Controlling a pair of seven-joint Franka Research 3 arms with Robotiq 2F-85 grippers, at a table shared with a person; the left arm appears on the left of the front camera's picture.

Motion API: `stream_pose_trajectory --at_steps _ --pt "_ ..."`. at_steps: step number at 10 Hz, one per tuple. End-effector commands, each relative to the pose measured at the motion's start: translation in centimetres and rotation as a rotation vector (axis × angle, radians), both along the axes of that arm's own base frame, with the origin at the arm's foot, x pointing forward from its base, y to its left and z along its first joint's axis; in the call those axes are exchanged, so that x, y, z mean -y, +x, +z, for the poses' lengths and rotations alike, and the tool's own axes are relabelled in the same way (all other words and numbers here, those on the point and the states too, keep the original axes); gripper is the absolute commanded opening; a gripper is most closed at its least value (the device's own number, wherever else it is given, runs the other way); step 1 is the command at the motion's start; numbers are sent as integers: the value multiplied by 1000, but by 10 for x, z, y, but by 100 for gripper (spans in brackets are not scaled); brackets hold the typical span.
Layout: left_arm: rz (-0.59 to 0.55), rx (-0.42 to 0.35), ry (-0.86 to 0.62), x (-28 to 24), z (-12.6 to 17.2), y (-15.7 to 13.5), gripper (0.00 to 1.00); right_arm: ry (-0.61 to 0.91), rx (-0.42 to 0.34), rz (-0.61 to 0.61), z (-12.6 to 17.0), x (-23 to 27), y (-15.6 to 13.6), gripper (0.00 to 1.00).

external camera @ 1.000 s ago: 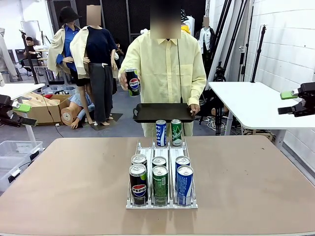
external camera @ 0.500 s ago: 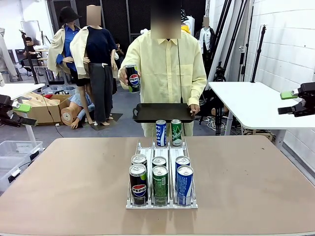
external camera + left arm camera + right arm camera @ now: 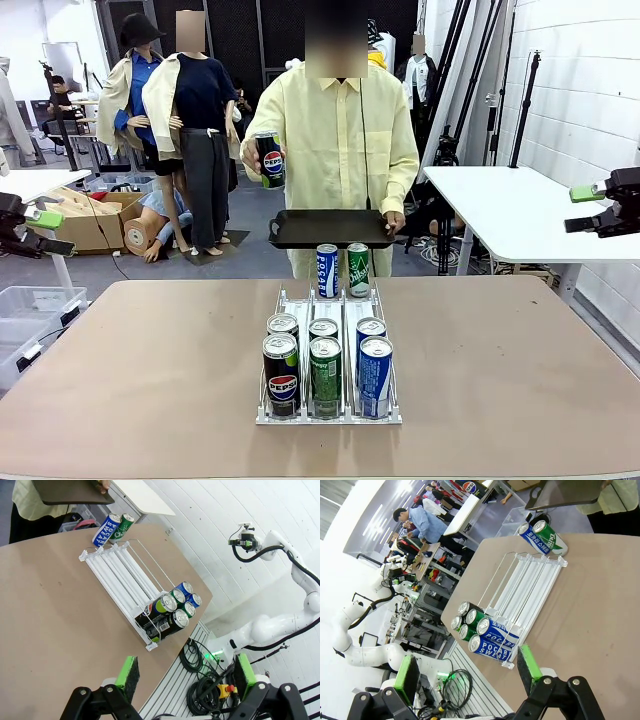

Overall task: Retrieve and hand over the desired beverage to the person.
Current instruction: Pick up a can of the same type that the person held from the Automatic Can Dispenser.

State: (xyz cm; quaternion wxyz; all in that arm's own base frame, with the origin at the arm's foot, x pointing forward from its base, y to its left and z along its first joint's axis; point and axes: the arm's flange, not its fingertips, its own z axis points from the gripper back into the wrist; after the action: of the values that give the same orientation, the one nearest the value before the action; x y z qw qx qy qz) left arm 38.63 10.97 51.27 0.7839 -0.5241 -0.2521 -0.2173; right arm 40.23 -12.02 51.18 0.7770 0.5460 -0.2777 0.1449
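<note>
The person (image 3: 335,130) in a pale-yellow shirt stands at the table's far side. One hand holds up a black Pepsi can (image 3: 268,160); the other holds a black tray (image 3: 332,228). On the table a clear wire rack (image 3: 330,300) carries beverage cans. Black Pepsi (image 3: 281,375), green (image 3: 325,376) and blue Pocari Sweat (image 3: 375,376) cans stand at its near end, with one more behind each. A blue can (image 3: 327,270) and a green can (image 3: 358,269) stand at the far end. My left gripper (image 3: 55,232) (image 3: 186,672) and right gripper (image 3: 578,209) (image 3: 468,670) hang open and empty, far out to each side.
The brown table (image 3: 150,360) has bare room on both sides of the rack. A white table (image 3: 500,210) stands behind on the right. A clear bin (image 3: 25,310) and cardboard boxes (image 3: 95,220) sit on the floor at the left.
The person has lifted the Pepsi can slightly higher. Neither arm has moved, and the rack's cans are unchanged.
</note>
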Motion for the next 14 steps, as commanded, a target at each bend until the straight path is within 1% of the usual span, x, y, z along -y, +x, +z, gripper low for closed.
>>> stream_pose_trajectory --at_steps 1,14 --pt "-3 5 -6 -1 1 -3 100 0 7 4 -2 -1 -1 100" --pt "-3 5 -6 -1 1 -3 100 0 7 4 -2 -1 -1 100"
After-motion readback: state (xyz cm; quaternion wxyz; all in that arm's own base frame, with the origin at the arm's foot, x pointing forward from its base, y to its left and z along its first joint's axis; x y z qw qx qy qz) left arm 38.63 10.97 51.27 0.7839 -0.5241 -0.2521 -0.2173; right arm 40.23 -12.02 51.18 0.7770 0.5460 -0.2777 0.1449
